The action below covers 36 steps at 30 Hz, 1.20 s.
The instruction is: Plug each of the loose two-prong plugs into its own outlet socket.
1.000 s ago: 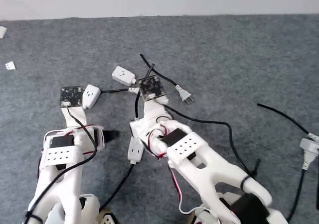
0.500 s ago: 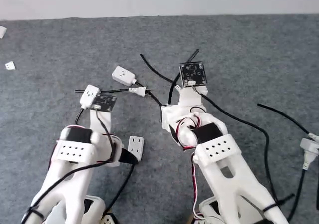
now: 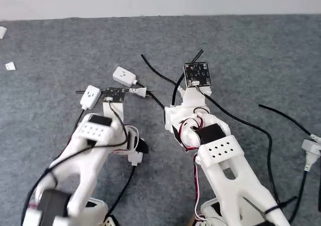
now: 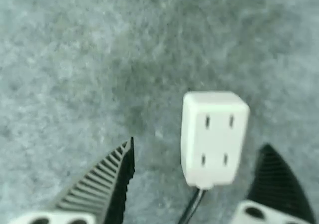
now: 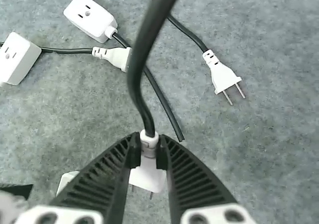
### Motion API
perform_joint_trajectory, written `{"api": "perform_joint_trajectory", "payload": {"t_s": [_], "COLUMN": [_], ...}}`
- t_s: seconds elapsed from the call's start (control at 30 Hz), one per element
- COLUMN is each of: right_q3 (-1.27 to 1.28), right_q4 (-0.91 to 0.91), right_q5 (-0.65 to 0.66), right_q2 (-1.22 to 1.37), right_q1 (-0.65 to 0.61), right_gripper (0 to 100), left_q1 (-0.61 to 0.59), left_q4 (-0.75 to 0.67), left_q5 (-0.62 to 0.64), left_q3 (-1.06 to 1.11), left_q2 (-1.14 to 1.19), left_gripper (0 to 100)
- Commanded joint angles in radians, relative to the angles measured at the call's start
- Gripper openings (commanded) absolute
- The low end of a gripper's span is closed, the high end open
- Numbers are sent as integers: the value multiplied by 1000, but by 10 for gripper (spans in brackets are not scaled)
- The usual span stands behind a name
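**Left gripper** [image 4: 198, 144]: released, fingers spread wide. A white outlet block [image 4: 214, 129] with two pairs of slots lies face up on the grey carpet [image 4: 75, 45], between my two fingers as the left wrist view shows it. Its black cord leaves toward my wrist. I cannot tell whether either finger touches it. From above, this outlet block [image 3: 133, 158] sits toward the carpet's near edge, partly under my left arm.

**Right gripper** [image 5: 147, 142]: clenched on a white held plug [image 5: 147, 176], gripped at the neck where its black cord [image 5: 144, 59] enters. The prongs point back toward my wrist, and the cord runs out past the fingertips.

**Beyond the fingertips:** a second plug [image 5: 222, 77] lies loose on the carpet with both prongs bare. A third plug [image 5: 117, 57] lies loose near mid-carpet [image 3: 138, 91]; the held cord crosses in front of it.

**Farther out:** the left outlet [image 5: 15, 57] and the far outlet [image 5: 89, 17] lie near each other, both with slots uncovered.

**Right edge of the carpet:** a white connector [image 3: 310, 153] on a black cord, type not discernible.
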Motion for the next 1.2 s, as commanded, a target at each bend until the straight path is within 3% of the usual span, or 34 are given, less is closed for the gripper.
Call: {"api": "perform_joint_trajectory", "payload": {"t_s": [0.0,0.23,0.57,0.93,1.17], "right_q3": [-35,-35,-35,-37,-37], "right_q4": [7,7,7,21,21], "right_q5": [14,14,26,40,40], "right_q2": [-36,-36,-36,-36,-36], "right_q1": [7,5,5,5,5], "right_gripper": [9,9,9,9,9], "left_q1": [2,6,-2,25,20], "left_q4": [-23,-8,-104,-98,-29], "left_q5": [6,17,69,196,178], "left_q3": [-117,-142,-183,-312,-489], "left_q2": [133,163,170,180,419], "left_gripper": [205,211,101,99,99]}}
